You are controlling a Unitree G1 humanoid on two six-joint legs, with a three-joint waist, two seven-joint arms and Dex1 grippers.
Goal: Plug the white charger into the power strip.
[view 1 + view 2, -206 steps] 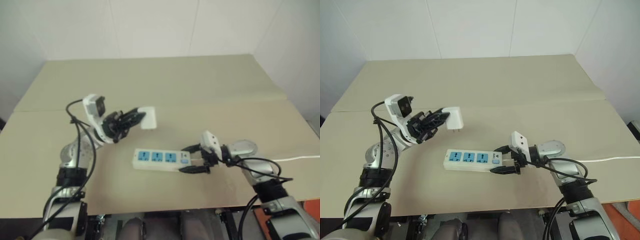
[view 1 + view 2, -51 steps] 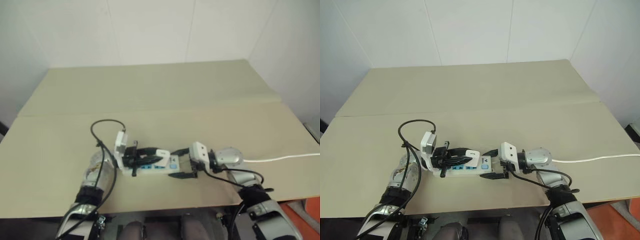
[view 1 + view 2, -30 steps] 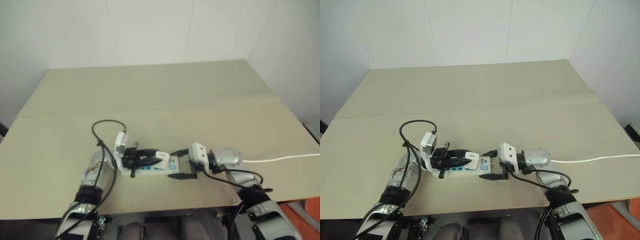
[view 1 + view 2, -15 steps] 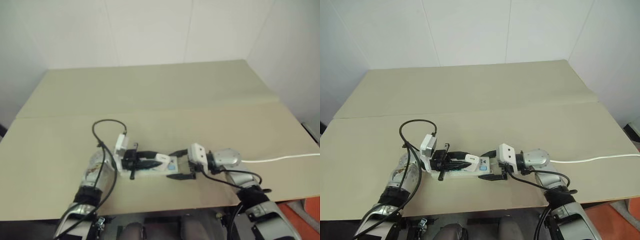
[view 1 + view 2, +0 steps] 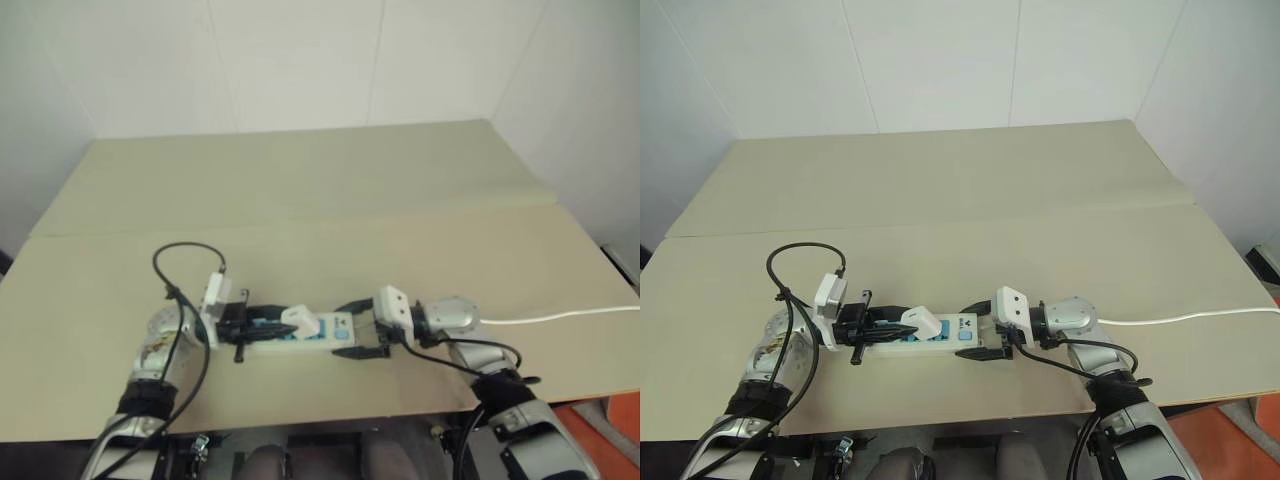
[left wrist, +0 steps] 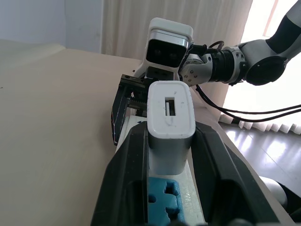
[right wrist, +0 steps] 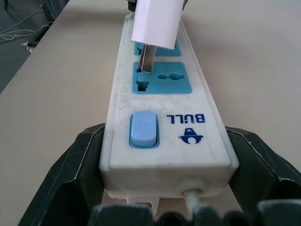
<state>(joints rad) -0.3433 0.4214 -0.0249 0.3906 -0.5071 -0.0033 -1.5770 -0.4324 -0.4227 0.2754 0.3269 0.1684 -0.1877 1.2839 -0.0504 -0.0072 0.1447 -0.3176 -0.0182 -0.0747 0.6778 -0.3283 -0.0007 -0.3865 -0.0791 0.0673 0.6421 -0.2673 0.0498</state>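
The charger (image 5: 921, 322) is a small white rounded block with metal prongs, standing tilted over the power strip (image 5: 940, 333), one prong just over a blue socket. The strip lies lengthwise left-right on the bench (image 5: 970, 200), near edge. Left fingers (image 6: 134, 165) clamp the charger; right fingers (image 7: 80, 160) grip the strip's switch end.

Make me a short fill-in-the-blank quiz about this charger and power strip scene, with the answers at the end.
1. The white charger stands over the power strip with a ____ prong showing beneath it.
2. The power strip's sockets and switch are ____ in colour.
3. The right gripper braces the strip at its ____ end.
4. The left gripper has its fingers on either ____ of the charger.

Missing words: metal; blue; switch; side
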